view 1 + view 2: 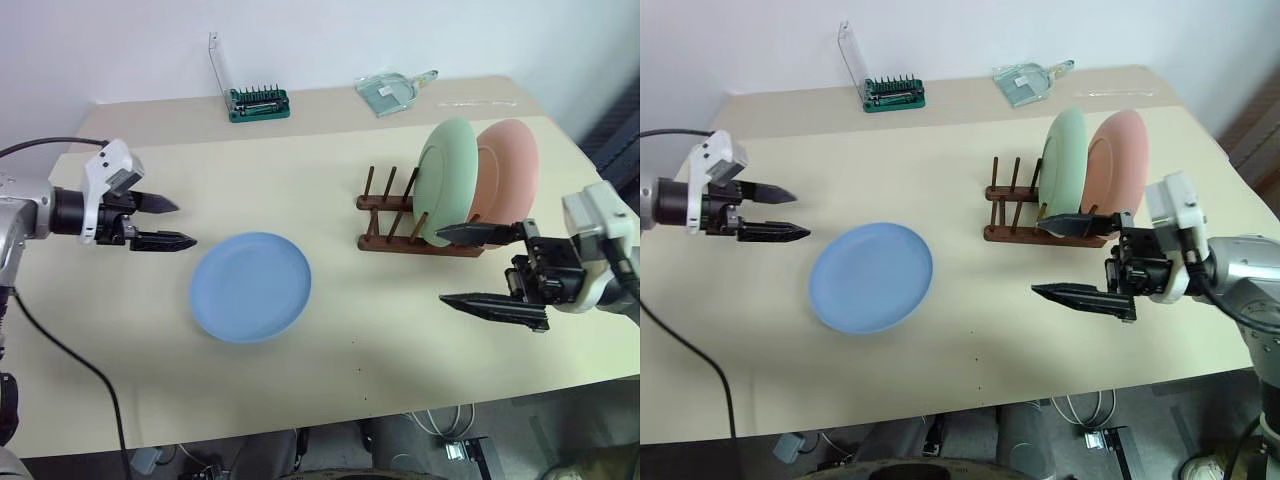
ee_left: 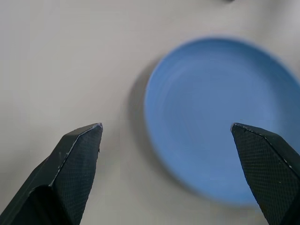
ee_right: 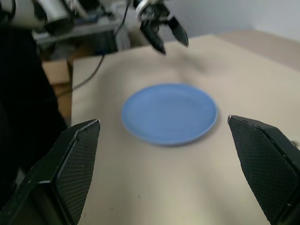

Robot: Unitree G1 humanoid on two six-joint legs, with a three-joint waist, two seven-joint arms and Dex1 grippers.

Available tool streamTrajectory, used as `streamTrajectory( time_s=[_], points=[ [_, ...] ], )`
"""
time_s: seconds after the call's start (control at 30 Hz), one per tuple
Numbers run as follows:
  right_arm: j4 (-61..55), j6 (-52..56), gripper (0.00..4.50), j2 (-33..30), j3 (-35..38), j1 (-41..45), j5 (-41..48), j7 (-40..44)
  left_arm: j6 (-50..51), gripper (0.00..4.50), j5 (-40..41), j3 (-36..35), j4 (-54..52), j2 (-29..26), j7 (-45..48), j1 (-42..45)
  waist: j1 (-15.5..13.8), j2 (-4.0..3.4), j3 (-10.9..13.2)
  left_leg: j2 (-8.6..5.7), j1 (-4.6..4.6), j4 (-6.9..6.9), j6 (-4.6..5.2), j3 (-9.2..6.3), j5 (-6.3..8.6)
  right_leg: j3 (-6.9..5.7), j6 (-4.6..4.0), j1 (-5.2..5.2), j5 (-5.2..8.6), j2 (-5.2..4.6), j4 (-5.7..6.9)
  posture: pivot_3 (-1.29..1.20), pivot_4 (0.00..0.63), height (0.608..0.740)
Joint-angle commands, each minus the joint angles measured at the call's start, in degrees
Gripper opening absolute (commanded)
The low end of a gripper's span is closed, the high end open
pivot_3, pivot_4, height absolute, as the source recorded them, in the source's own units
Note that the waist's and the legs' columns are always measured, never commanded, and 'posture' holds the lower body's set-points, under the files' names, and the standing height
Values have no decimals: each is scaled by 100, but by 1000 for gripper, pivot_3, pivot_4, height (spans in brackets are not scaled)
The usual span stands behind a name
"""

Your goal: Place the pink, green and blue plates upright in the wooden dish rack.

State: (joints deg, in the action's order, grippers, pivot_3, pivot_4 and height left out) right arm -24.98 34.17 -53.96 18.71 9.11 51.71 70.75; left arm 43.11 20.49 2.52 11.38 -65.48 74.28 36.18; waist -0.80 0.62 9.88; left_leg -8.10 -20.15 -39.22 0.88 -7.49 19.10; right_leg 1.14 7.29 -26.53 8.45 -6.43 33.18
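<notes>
1. With the green plate (image 1: 448, 178) and the pink plate (image 1: 507, 170) already standing on edge at the far right end of the wooden dish rack (image 1: 412, 226), only the blue plate (image 1: 251, 286) is left; it lies flat on the counter (image 1: 330, 380), well apart from the rack on its left.
2. Both grippers are empty with fingers spread wide: the left gripper (image 1: 163, 222) hangs just left of the blue plate, the right gripper (image 1: 478, 266) near the front of the rack.
3. A flat plate offers only its rim, so one finger should probably slip under the edge and the other press from above.
4. Tilt it upright before moving to the rack.
5. Aim for the free pegs left of the green plate, and avoid knocking the standing plates.
</notes>
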Motion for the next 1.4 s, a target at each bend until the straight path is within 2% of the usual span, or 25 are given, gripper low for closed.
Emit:
streamTrajectory(
  time_s=[0.03,0.1,0.17,0.23,0.27,0.37,0.47,0.63,0.77,0.83,0.93,1.3,1.4],
  points=[
    [73,-165,4445,-36,-37,83,-126,117,365,4500,-225,-107,76,-16,-511,-190,3,0,0,0,1,0,0,-1,0,0,0,1,0,0,0,0,150,740],
    [120,-174,4445,13,-115,135,-150,124,681,4500,-257,-109,45,9,-728,-329,10,1,0,0,1,0,0,-1,0,0,0,-1,0,0,0,0,150,740],
    [140,-236,4445,45,-213,146,-242,131,1332,4500,-428,179,113,-118,-872,-231,11,1,1,1,-2,0,-1,-2,0,0,0,-3,0,0,0,0,150,740],
    [121,-265,4445,61,-270,151,-284,128,2236,4500,-472,566,387,-149,-834,193,10,2,1,1,-4,0,-1,-2,0,-1,0,-5,0,1,2,0,150,740],
    [103,-273,4445,81,-289,163,-291,106,2930,4500,-227,638,617,-89,-674,529,2,3,2,0,-4,0,-1,-1,0,-1,0,-4,0,1,1,0,150,740],
    [85,-253,4445,147,-310,185,-258,23,3698,4500,131,1051,509,-1,-294,1166,1,12,3,-2,-7,-5,0,-9,0,-8,1,-1,0,1,4,0,150,740],
    [36,-284,4445,190,-317,139,-286,-62,4174,4500,91,1356,938,304,-485,1905,6,12,3,-6,-9,-6,-1,-14,-1,-9,1,-1,1,-1,4,0,150,740],
    [-97,-272,4445,185,-218,8,-250,-216,3778,4500,-147,2444,1437,2,215,2487,136,7,2,-4,-11,2,-6,-7,-3,-5,0,-19,1,1,9,0,150,740],
    [-138,-245,4445,189,-163,-46,-173,-280,3818,4500,-143,2596,2093,185,419,2905,143,8,3,-4,-18,1,-7,-7,-4,-5,-1,-22,1,0,8,0,150,740],
    [-225,-260,4445,252,-164,-84,-182,-408,3773,4500,-133,2916,1882,467,476,2729,131,4,1,-5,-17,0,-6,-8,-4,-5,0,-20,1,0,8,0,150,740],
    [-296,-259,4445,286,-148,-121,-191,-513,3821,4500,-180,3040,2102,844,446,2818,35,8,2,-9,-13,-5,-5,-10,-3,-6,1,-11,1,-4,7,0,150,740],
    [-338,-208,4445,295,-84,-90,-104,-642,3262,4500,-734,3777,2719,1339,854,3099,-1,13,6,-8,-19,-8,-6,-7,-4,-5,0,-19,0,-3,9,0,150,740],
    [-287,-157,4445,209,-62,-52,-52,-609,3013,4500,-938,4162,2410,1199,1137,2890,8,13,6,-8,-20,-9,-6,-9,-3,-6,0,-18,1,-3,8,0,150,740]
  ],
)
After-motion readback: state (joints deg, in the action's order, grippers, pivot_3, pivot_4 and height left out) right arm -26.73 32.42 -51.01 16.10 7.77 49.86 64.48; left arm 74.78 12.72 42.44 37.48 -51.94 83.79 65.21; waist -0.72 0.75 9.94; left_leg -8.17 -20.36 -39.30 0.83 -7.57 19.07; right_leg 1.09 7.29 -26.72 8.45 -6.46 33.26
